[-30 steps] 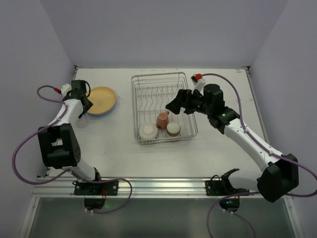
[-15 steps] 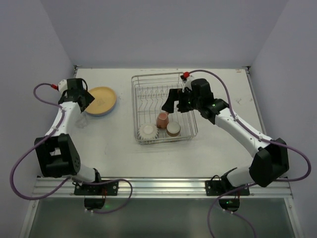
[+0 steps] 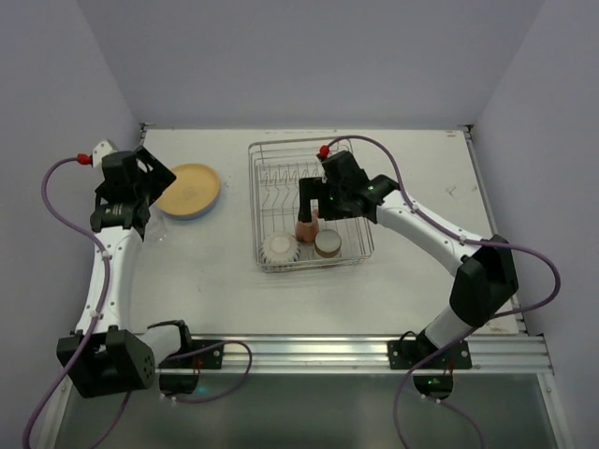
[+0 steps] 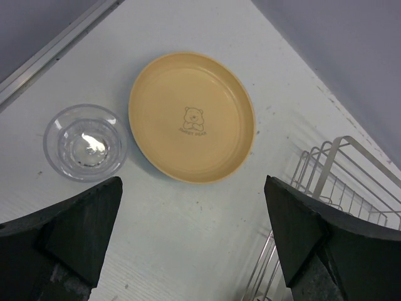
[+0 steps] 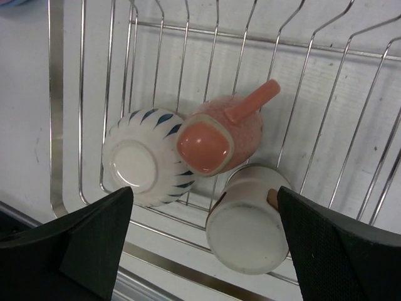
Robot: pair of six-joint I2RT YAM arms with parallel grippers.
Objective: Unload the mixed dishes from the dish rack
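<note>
Since the right gripper (image 5: 210,251) has its fingers (image 5: 75,244) spread to the lower corners of its wrist view with nothing between them, it is released and empty. It hangs over the near end of the dish rack (image 5: 56,94) with room to drop around a dish. Centred above that gap is the small pink mug (image 5: 219,135), upside down with its base facing the camera and its handle pointing to the upper right. That makes it the likely next pick, and the wide spread suits its round body. To its left and touching it is the white ribbed bowl (image 5: 141,160), also inverted. At lower right sits the brown-and-cream cup (image 5: 244,219), base up too. All three are probably inverted for draining, and they are packed close, so a finger coming down beside the mug could nudge a neighbour. The left gripper (image 4: 194,238) is likewise spread, a finger in each lower corner of its view, and grasps nothing. Beyond them the yellow-orange plate (image 4: 191,116) lies flat and face up on the table (image 4: 175,219), upper centre of the frame. The clear glass (image 4: 84,143) stands upright just beside the plate's left edge. Both are well apart from the rack, whose corner shows at lower right, so they look unloaded. In the top view the plate slots look bare.
</note>
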